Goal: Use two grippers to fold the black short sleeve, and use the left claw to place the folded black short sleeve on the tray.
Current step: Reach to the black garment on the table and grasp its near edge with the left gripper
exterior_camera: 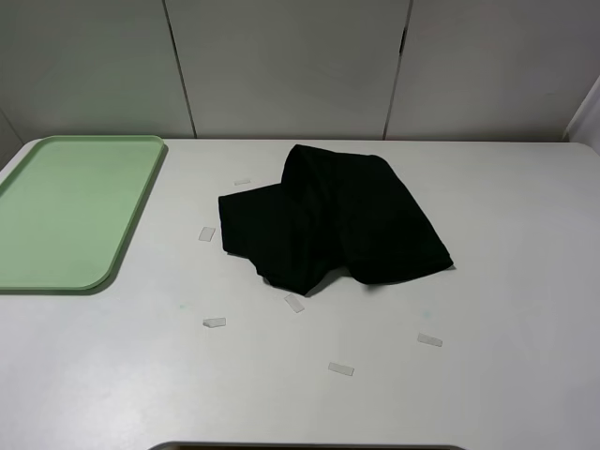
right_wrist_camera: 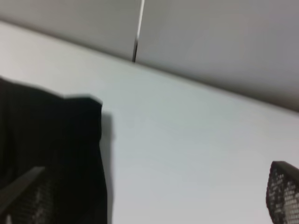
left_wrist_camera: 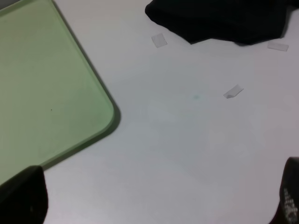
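The black short sleeve [exterior_camera: 333, 225] lies loosely folded in a rumpled heap at the middle of the white table, with no lettering showing. The light-green tray [exterior_camera: 66, 211] sits empty at the far left. Neither arm appears in the exterior high view. In the left wrist view my left gripper [left_wrist_camera: 156, 203] is open over bare table, with the tray [left_wrist_camera: 46, 84] corner beside it and the shirt [left_wrist_camera: 219, 18] edge further off. My right gripper [right_wrist_camera: 154, 198] is open and holds nothing; one finger [right_wrist_camera: 23, 198] sits over the shirt [right_wrist_camera: 56, 140] edge, the other finger [right_wrist_camera: 282, 191] over bare table.
Several small strips of clear tape lie on the table around the shirt, such as one strip [exterior_camera: 215, 322] near the front left and another strip [exterior_camera: 429, 339] at the front right. A grey panelled wall [exterior_camera: 300, 66] runs behind the table.
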Controlling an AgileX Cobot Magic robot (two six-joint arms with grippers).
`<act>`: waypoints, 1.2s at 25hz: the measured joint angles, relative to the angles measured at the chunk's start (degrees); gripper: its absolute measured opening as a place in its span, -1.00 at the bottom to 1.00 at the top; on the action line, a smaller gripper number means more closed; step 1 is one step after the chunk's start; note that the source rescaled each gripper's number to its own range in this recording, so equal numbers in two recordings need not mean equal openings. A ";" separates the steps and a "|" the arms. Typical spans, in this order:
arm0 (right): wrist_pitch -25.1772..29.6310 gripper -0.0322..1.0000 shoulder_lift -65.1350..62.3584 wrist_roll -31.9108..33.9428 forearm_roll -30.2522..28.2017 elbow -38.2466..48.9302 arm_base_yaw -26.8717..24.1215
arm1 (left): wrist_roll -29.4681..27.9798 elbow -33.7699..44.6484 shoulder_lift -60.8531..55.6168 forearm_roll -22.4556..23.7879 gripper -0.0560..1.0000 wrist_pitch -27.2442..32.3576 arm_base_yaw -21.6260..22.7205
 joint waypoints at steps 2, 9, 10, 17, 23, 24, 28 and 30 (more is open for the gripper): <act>-4.86 1.00 -7.05 -2.83 1.75 6.84 -0.19 | 0.04 0.00 0.00 0.00 1.00 0.00 0.00; -9.12 1.00 -30.75 -7.05 4.16 26.05 -0.19 | 0.04 0.00 0.00 0.01 1.00 -0.05 0.00; -9.53 1.00 -34.24 -7.16 4.31 28.22 -0.19 | 0.04 0.00 0.00 0.01 1.00 -0.05 0.00; -11.85 1.00 -55.64 -7.16 4.35 41.88 -0.19 | 0.04 0.00 0.00 0.01 1.00 -0.05 0.00; -10.07 1.00 -65.43 -5.85 4.37 49.36 -0.19 | 0.04 0.00 0.00 0.01 1.00 -0.05 0.00; -9.77 1.00 -66.61 -5.81 4.37 50.38 -0.19 | 0.04 0.00 0.00 0.01 1.00 -0.05 0.00; -9.01 1.00 -67.72 -5.65 4.75 53.20 -0.19 | 0.04 0.00 0.00 0.01 1.00 -0.05 0.00; -9.01 1.00 -67.72 -5.39 5.31 53.26 -0.19 | 0.04 0.00 0.00 0.01 1.00 -0.05 0.00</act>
